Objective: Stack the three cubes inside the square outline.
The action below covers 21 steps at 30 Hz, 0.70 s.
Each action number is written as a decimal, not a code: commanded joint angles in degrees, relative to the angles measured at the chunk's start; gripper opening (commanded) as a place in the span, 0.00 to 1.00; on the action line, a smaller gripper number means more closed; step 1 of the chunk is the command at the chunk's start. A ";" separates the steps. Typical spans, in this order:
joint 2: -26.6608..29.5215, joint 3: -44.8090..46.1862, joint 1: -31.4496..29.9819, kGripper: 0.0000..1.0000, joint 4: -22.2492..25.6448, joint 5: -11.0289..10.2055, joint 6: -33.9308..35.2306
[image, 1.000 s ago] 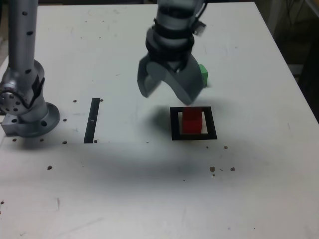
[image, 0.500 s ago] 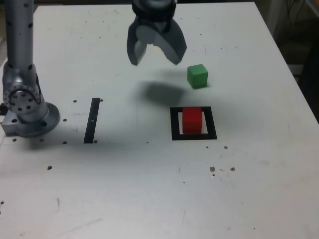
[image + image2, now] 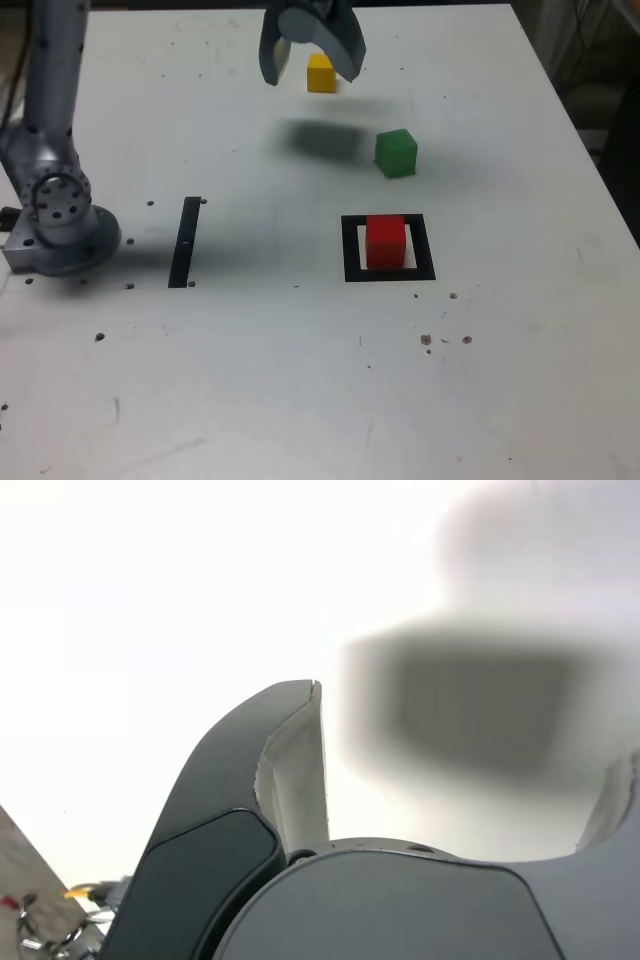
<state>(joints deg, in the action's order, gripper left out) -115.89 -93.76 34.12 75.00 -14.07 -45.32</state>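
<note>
The red cube (image 3: pixel 385 241) sits inside the black square outline (image 3: pixel 389 248) on the white table. Behind it, toward the exterior view's right, rests the green cube (image 3: pixel 396 152). The yellow cube (image 3: pixel 321 72) lies near the table's far edge. My gripper (image 3: pixel 311 70) hangs open above the table just in front of the yellow cube, its jaws spread wide with nothing between them. In the wrist view both grey fingers (image 3: pixel 262 792), a blurred dark shape and bright table show; no cube appears there.
The arm's grey base (image 3: pixel 60 225) stands at the exterior view's left. A narrow black strip (image 3: pixel 186 241) lies on the table (image 3: pixel 300 380) between the base and the outline. Small dark specks dot the table's front half.
The gripper rose from just above the red cube and travelled toward the table's far edge, staying open. The green and yellow cubes came into view as it moved off.
</note>
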 commanded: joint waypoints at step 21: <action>-15.31 -19.79 9.08 0.97 6.00 -1.57 -7.43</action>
<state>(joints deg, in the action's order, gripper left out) -130.63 -113.10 43.13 80.77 -15.62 -52.62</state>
